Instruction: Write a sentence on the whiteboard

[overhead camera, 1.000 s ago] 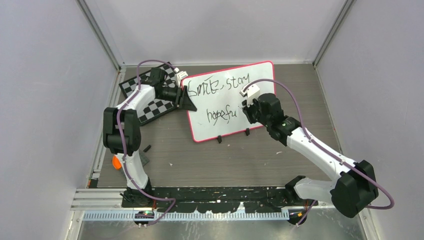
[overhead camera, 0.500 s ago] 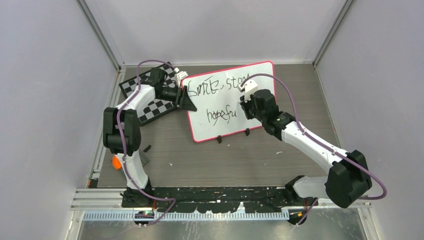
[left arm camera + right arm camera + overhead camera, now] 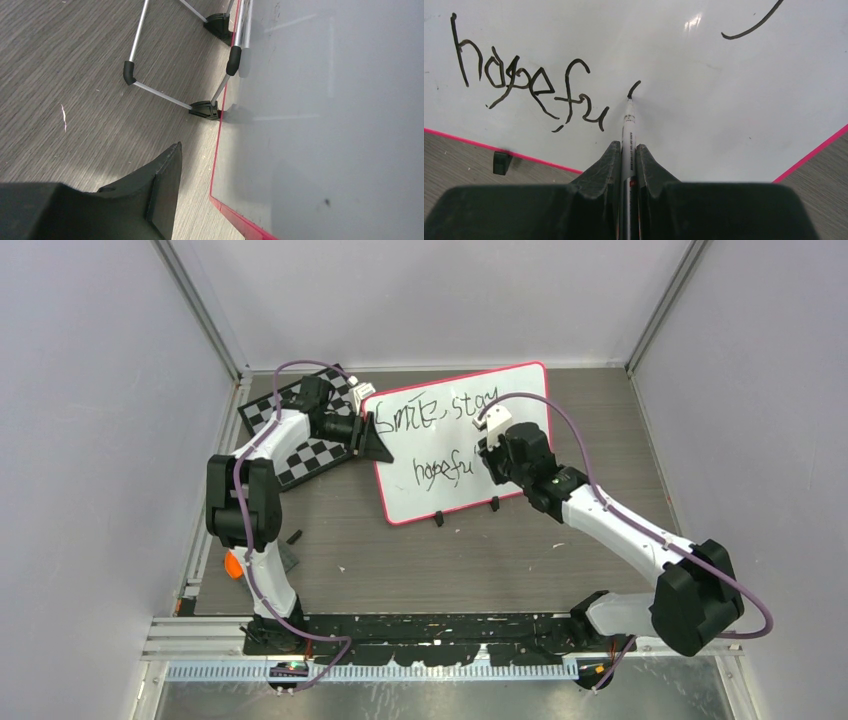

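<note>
Right gripper [image 3: 626, 149] pinches a slim white marker [image 3: 628, 125], tip on the glossy pink-framed whiteboard [image 3: 734, 85]; the left gripper is partly open.

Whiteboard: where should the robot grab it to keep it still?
Grab the whiteboard by its left pink edge, coming in from the left. It is a thin flat sheet, so a tool can pinch across the rim there, away from the sentence and the right tool holding the marker.

Wire legs [image 3: 160, 94] meet the pink-edged whiteboard [image 3: 325, 125] above a wooden table [image 3: 65, 60].
</note>
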`<state>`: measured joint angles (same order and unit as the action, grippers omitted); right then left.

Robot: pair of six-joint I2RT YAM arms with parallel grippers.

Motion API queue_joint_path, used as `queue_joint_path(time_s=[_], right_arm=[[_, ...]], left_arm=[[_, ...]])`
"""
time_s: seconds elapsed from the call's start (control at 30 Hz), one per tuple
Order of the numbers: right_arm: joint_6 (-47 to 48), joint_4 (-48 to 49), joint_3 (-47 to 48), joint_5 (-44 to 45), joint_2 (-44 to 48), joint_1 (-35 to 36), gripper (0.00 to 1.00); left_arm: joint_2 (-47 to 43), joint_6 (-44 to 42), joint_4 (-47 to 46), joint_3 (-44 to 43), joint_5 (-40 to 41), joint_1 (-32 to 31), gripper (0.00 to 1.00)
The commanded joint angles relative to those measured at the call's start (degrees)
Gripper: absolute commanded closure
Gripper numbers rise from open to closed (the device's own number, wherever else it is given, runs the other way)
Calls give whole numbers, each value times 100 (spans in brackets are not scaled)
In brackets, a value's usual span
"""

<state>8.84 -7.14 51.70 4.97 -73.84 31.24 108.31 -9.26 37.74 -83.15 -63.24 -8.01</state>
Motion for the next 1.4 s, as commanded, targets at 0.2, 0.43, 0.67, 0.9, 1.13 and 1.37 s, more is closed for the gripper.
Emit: queue_joint_path(time_s=[0.2, 0.43, 0.67, 0.9, 1.13, 1.37], right_arm=[[191, -170, -414, -190, 271, -31, 100], [343, -279, -515, -130, 284, -31, 100], [447, -373, -316, 91, 394, -32, 100], [559, -418, -303, 170, 699, -33, 100], [537, -354, -225, 267, 477, -31, 100], [481, -280, -19, 394, 23, -33, 100]], left_arm=[[-100, -134, -19, 82, 259, -43, 91], [-110, -138, -4, 86, 260, -43, 91], [-115, -184, 32, 71, 256, -44, 91], [-91, -208, 51, 48, 255, -43, 91], [-60, -169, 28, 23, 242, -43, 91], [-40, -165, 55, -11, 253, -43, 91]])
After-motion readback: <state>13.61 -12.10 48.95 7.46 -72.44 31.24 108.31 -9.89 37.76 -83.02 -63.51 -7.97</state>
